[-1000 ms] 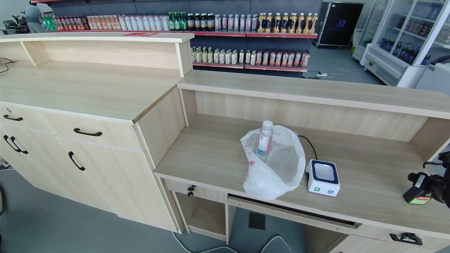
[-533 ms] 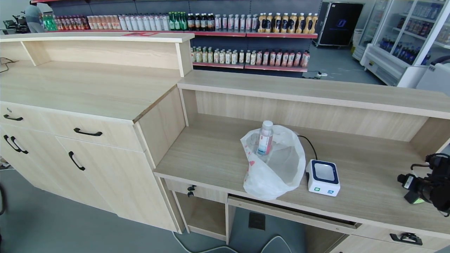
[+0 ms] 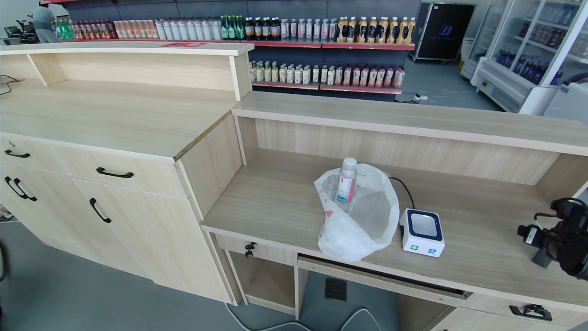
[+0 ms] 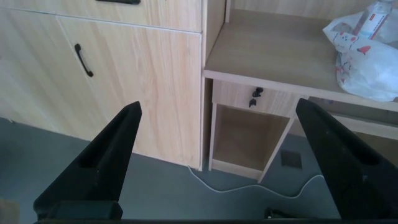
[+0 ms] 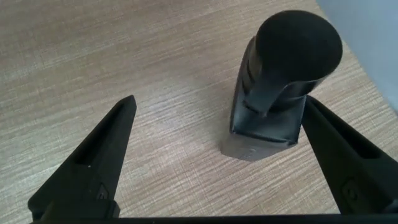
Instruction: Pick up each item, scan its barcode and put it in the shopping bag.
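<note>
A white plastic shopping bag [image 3: 356, 230] lies open on the counter with a clear bottle [image 3: 346, 181] standing in it. To its right sits the white barcode scanner [image 3: 422, 232]. At the counter's right end my right gripper [image 3: 544, 239] hangs just above a small dark item [image 3: 542, 258]. That item [image 5: 273, 87] has a rounded black top and a grey base, and it stands on the wood between the open fingers of the right gripper [image 5: 219, 102], close to one of them. My left gripper [image 4: 217, 106] is open and holds nothing, high beside the counter, with the bag [image 4: 367, 43] far off.
The raised back ledge [image 3: 404, 122] walls the counter's far side. A black cable [image 3: 406, 188] runs from the scanner behind the bag. Cabinet doors with black handles [image 4: 84, 59] and a small drawer [image 4: 255, 99] are below the counter, over grey floor.
The right gripper has turned and shifted slightly at the right edge. The dark item, tilted with a green label showing a second ago, now stands upright on the counter.
</note>
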Motion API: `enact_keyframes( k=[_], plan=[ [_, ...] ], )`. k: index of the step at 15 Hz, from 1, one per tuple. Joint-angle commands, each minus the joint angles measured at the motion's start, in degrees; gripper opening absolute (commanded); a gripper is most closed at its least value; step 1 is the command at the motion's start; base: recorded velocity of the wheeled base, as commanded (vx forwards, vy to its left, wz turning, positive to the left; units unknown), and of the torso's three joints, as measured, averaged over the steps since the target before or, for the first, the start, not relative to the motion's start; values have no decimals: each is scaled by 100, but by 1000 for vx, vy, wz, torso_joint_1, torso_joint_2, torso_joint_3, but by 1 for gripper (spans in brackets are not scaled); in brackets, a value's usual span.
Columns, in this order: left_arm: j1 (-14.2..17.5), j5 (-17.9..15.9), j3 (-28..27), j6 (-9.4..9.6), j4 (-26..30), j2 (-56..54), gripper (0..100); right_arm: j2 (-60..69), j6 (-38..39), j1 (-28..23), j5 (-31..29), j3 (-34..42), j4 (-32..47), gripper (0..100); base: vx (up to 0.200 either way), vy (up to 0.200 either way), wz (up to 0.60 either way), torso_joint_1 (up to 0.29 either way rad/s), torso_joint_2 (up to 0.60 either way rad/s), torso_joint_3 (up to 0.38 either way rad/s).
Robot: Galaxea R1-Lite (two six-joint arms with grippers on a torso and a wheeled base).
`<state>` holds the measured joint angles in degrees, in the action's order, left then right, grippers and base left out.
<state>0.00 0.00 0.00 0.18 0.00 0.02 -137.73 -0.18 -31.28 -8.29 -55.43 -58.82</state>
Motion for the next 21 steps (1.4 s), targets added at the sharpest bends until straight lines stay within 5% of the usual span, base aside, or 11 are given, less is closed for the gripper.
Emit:
enact_keyframes(
  k=[1,18,19,21],
  plan=[
    [0,0,0,-9,0,-2,100,-8,-131,-62,-41,32,-68,100,0,0,0,0,0,0],
    [0,0,0,-1,0,-2,100,-430,-817,-194,-331,-310,-103,100,0,0,0,0,0,0],
    [0,0,0,-1,0,-2,100,-465,-825,-194,-331,-372,-103,0,0,0,0,0,0,0],
    [0,0,0,-1,0,-2,100,-509,-913,-194,-322,-469,-156,0,0,0,0,0,0,0]
  ],
)
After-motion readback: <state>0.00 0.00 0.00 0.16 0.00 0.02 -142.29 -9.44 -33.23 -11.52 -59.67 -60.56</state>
